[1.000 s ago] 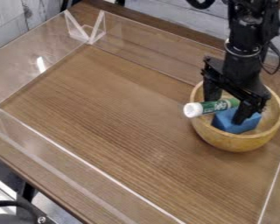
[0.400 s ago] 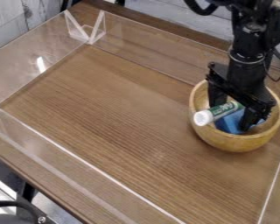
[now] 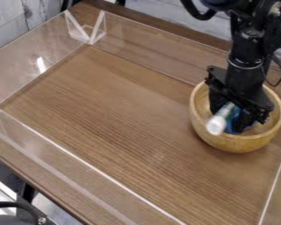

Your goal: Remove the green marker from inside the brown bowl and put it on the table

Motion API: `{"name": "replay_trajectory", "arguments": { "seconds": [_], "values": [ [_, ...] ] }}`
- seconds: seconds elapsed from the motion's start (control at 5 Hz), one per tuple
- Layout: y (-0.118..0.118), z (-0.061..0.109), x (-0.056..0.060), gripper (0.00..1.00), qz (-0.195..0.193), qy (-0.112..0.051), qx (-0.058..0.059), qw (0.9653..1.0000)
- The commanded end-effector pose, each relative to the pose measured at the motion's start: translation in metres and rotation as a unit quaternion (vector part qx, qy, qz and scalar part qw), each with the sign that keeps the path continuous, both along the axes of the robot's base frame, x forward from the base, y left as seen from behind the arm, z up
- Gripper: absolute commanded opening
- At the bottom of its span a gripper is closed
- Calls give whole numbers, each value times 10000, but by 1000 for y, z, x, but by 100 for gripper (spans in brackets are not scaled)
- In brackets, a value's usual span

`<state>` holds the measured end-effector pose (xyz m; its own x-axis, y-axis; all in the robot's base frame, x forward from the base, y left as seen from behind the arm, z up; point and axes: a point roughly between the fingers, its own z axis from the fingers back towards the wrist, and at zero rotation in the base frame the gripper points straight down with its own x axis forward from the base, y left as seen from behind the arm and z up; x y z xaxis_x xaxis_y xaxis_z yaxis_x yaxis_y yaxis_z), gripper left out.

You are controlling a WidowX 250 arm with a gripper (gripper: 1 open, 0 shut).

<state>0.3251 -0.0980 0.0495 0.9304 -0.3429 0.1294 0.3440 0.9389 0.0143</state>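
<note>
The brown bowl sits at the right side of the table. Inside it the green marker lies tilted, its white end pointing toward the near-left rim. My gripper points straight down into the bowl with a black finger on each side of the marker's barrel. The fingers look shut on the marker. The gripper body hides the marker's upper end and cap.
A blue block lies in the bowl beside the marker, under the right finger. Low clear acrylic walls edge the table at the back left, left side and front. The table's right edge runs close behind the bowl.
The marker's white end has swung from over the bowl's left rim to over its near-left rim. The jaws have drawn in around the barrel. The arm has moved a little.
</note>
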Motion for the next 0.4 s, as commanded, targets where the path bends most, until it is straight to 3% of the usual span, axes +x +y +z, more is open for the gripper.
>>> {"name": "replay_trajectory", "arguments": {
  "seconds": [0.0, 0.2],
  "values": [
    [-2, 22, 4, 0, -19, -262, -62, 9996],
    [-1, 24, 2, 0, -25, -252, -65, 9997]
  ]
}}
